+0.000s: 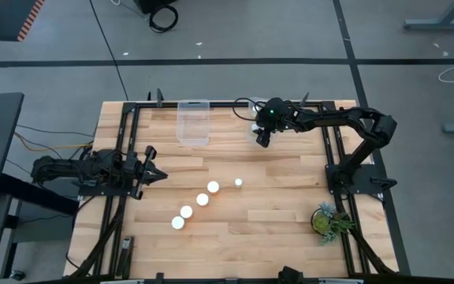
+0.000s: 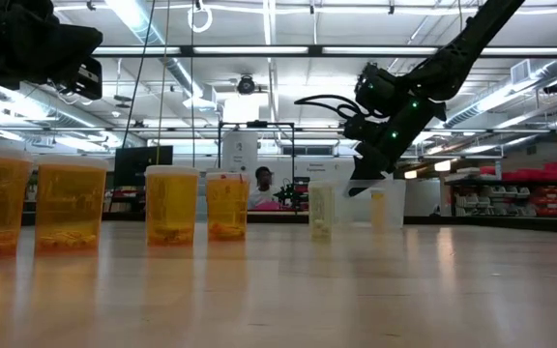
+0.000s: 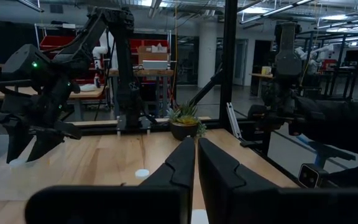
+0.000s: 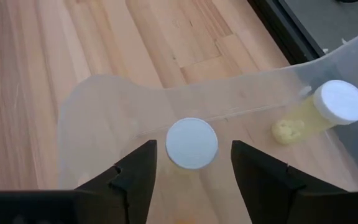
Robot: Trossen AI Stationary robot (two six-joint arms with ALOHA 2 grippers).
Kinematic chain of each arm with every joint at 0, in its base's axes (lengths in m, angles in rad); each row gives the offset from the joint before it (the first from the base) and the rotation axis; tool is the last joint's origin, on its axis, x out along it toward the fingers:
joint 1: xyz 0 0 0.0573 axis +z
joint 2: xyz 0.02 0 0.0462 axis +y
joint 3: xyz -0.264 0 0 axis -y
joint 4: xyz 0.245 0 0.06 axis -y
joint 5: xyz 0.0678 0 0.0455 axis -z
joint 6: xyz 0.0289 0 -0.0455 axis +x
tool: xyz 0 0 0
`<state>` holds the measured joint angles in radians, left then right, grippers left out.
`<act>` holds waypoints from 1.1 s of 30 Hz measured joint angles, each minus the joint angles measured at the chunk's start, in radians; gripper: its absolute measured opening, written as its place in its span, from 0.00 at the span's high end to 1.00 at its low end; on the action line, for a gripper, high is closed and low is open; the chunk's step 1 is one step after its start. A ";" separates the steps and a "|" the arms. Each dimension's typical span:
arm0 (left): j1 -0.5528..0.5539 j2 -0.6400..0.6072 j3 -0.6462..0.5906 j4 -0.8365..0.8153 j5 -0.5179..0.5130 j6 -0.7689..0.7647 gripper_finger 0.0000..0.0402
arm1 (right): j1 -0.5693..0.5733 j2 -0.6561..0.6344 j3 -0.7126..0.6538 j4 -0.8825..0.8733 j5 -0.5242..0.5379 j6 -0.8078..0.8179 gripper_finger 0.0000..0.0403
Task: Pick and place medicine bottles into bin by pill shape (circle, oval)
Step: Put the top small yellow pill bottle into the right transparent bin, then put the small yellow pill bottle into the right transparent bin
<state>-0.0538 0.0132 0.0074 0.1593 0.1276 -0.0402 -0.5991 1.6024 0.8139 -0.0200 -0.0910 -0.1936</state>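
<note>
Several amber medicine bottles with white caps (image 1: 202,199) stand in a slanting row on the wooden table; they show in the low view (image 2: 172,203). My right gripper (image 4: 191,168) is open above a clear bin (image 4: 104,112) at the table's far side (image 1: 262,134). Its fingers stand on either side of a white-capped bottle (image 4: 191,143) that stands upright in that bin, with a gap on each side. A second bottle (image 4: 328,109) stands upright in the same bin. My left gripper (image 1: 152,173) is shut and empty at the table's left.
A second clear bin (image 1: 194,122) stands at the far edge, left of my right gripper. A small potted plant (image 1: 329,221) stands near the right front. Black frame rails (image 1: 333,158) run along the table's sides. Bare wood lies between the bottle row and the bins.
</note>
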 joint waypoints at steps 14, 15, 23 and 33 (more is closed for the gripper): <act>0.000 0.000 0.000 0.000 0.000 0.000 0.93 | 0.002 -0.005 0.066 -0.104 -0.004 0.002 0.47; 0.000 0.000 0.000 0.000 0.000 0.000 0.93 | 0.002 -0.005 0.079 -0.129 -0.008 0.004 0.47; 0.000 0.000 0.000 0.000 0.000 0.000 0.92 | 0.021 -0.005 0.184 -0.253 -0.015 0.011 0.47; 0.000 0.000 0.000 0.000 0.000 0.000 0.94 | 0.109 -0.005 0.219 -0.250 -0.015 0.017 0.47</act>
<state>-0.0538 0.0128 0.0074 0.1596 0.1276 -0.0402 -0.4905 1.5974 1.0326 -0.2696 -0.1062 -0.1765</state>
